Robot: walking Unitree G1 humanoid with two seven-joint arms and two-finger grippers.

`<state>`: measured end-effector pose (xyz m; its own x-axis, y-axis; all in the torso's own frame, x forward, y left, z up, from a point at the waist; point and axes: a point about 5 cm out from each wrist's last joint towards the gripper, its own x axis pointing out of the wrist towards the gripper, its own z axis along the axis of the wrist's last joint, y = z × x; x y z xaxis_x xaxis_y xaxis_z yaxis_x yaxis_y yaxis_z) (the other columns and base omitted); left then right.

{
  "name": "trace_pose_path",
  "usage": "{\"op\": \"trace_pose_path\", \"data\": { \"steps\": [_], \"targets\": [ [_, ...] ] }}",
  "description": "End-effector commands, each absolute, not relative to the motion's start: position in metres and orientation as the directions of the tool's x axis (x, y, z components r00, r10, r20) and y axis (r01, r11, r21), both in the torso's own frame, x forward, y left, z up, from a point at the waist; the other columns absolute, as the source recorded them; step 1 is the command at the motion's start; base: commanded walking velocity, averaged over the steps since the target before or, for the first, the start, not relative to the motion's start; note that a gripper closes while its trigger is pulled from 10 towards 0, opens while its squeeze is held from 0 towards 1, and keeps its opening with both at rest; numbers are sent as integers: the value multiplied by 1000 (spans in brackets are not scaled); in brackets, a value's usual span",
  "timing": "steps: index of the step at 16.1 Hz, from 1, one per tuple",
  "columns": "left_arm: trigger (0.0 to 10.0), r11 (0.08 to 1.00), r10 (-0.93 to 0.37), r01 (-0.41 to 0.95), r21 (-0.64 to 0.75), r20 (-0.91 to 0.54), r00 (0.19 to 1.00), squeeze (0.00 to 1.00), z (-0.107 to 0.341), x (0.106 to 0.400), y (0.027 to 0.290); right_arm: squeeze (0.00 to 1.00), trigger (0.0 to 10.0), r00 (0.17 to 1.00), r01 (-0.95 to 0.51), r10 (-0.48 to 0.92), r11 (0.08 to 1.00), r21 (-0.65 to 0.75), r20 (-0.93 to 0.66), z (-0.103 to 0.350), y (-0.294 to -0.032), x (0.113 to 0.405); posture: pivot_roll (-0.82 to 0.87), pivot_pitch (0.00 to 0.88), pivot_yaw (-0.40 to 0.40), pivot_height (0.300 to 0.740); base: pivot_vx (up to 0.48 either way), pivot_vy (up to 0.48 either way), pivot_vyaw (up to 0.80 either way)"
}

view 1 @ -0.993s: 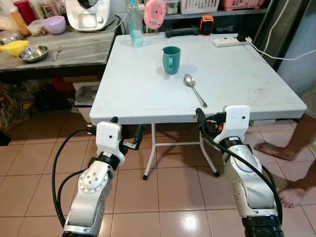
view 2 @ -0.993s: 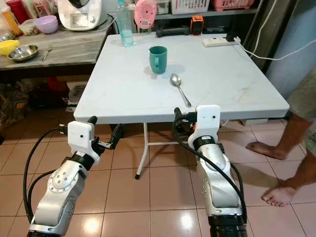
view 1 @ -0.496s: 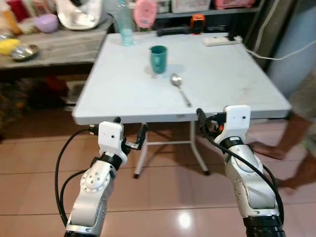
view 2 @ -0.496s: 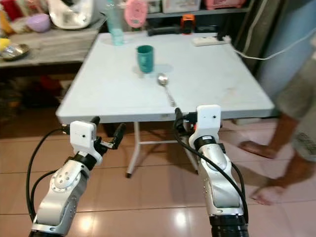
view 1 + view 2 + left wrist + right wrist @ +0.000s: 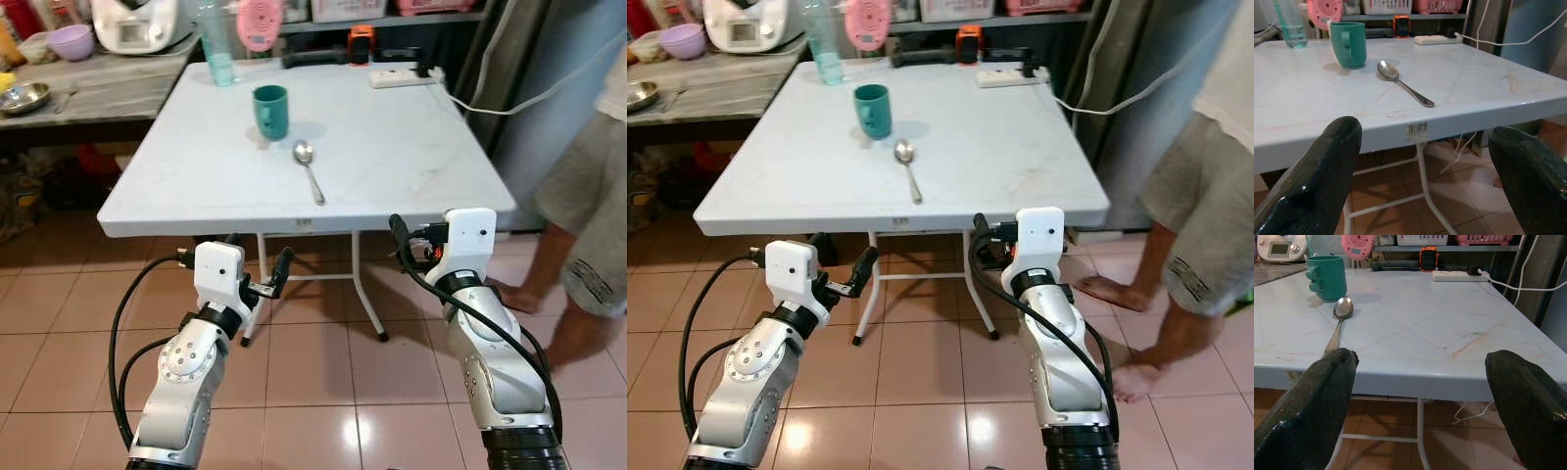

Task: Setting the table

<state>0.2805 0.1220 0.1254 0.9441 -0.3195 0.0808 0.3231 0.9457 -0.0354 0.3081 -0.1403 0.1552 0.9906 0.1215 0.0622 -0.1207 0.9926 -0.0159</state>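
Spoon (image 5: 309, 168) and green mug (image 5: 271, 110) are seen lying on the white tabletop (image 5: 411, 157), the mug upright and the spoon just beside it, nearer the front edge. Compared with a second ago, the whole scene is shifted (the camera has moved, not the things), and more of a person's leg (image 5: 578, 245) is brought into view at the right. Both grippers are held a little higher than the tabletop and short of the front edge, the left gripper (image 5: 1425, 161) and right gripper (image 5: 1420, 396) each with fingers spread wide and empty. A barcode sticker (image 5: 1417, 129) is fixed on the table's edge; its print cannot be read.
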Motion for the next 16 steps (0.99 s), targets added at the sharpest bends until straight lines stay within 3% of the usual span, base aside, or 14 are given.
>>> {"op": "trace_pose_path", "data": {
  "steps": [1,12,16],
  "targets": [
    [10000,950,-311,313,-12,87,946,0,128,280,129,0,10000,987,-142,142,990,-15,71,158,-132,309,-8,87,61,740,0,0,0],
    [10000,936,-347,351,-24,88,934,0,128,278,127,0,10000,987,-145,147,989,-28,66,154,-132,304,-12,96,71,740,284,0,0],
    [10000,945,-325,327,-15,75,943,0,124,275,135,0,10000,986,-146,147,989,-28,73,154,-136,298,-15,97,66,740,480,0,0]
  ]
}}
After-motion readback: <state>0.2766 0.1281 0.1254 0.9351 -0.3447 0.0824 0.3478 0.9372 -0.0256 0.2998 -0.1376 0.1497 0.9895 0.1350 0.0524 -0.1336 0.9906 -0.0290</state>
